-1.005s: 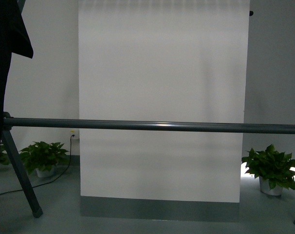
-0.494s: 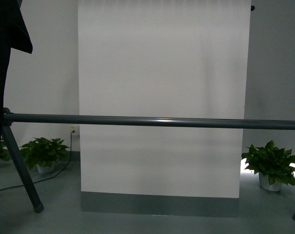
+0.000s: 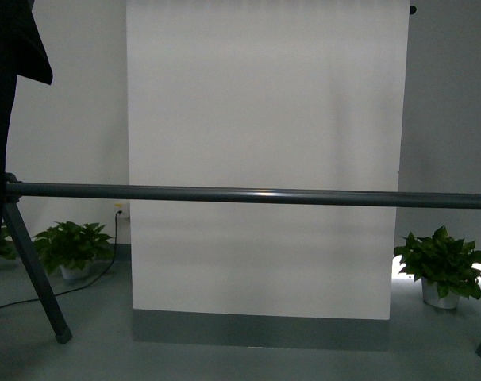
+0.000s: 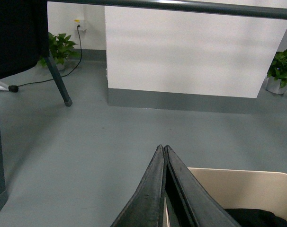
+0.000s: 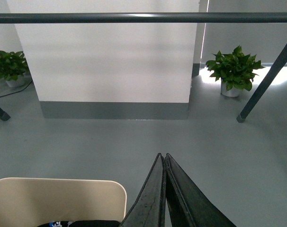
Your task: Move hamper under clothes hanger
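Note:
The beige hamper shows in both wrist views, in the left wrist view [image 4: 243, 189] and in the right wrist view [image 5: 58, 198], with dark clothes inside. My left gripper [image 4: 163, 147] is shut above the hamper's rim. My right gripper [image 5: 162, 156] is shut beside its opposite rim. The clothes hanger's dark grey pole [image 3: 248, 194] crosses the front view at mid height; it also spans the top of the left wrist view [image 4: 181, 5] and of the right wrist view [image 5: 134, 18]. A black T-shirt [image 3: 6, 95] hangs at its left end. Neither gripper shows in the front view.
A white panel [image 3: 264, 159] with a grey base stands behind the pole. The rack's splayed legs [image 3: 34, 274] [image 5: 264, 80] stand on the grey floor. Potted plants [image 3: 70, 246] [image 3: 443, 266] sit at both sides by the wall. A cable [image 4: 49, 78] runs along the floor at the left.
In the front view the pole and the panel's grey base have shifted slightly upward and the plants sit a little higher, so my view has dropped or moved nearer to the rack.

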`<state>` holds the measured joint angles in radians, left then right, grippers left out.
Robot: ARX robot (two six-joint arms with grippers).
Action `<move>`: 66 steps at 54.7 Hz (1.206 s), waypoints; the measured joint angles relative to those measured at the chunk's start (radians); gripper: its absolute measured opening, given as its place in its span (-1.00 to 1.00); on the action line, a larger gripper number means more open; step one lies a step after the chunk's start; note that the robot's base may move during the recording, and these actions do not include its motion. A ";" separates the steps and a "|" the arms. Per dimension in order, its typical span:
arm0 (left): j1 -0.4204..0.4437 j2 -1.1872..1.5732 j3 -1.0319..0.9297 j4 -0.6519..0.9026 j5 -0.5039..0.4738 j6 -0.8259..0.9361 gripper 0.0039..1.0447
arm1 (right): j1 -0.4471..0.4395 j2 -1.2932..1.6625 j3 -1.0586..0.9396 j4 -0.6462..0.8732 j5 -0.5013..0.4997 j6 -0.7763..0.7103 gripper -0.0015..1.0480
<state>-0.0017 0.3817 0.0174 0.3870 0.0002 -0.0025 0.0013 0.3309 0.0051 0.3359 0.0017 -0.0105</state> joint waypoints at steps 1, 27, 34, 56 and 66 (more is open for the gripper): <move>0.000 -0.007 0.000 -0.006 0.000 0.000 -0.94 | 0.000 -0.004 0.000 -0.004 0.000 0.000 -0.96; 0.000 -0.180 0.000 -0.181 0.000 0.000 -0.94 | 0.000 -0.159 0.000 -0.160 0.000 0.000 -0.96; 0.000 -0.213 0.000 -0.214 0.000 0.000 -0.94 | 0.000 -0.309 0.001 -0.329 -0.001 0.000 -0.96; 0.000 -0.377 0.000 -0.385 0.000 0.000 -0.94 | 0.000 -0.327 0.001 -0.335 -0.003 0.000 -0.96; 0.000 -0.377 0.000 -0.385 0.000 0.000 -0.94 | 0.000 -0.327 0.001 -0.335 -0.003 0.000 -0.96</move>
<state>-0.0017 0.0044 0.0177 0.0021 0.0006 -0.0025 0.0013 0.0036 0.0059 0.0006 -0.0010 -0.0105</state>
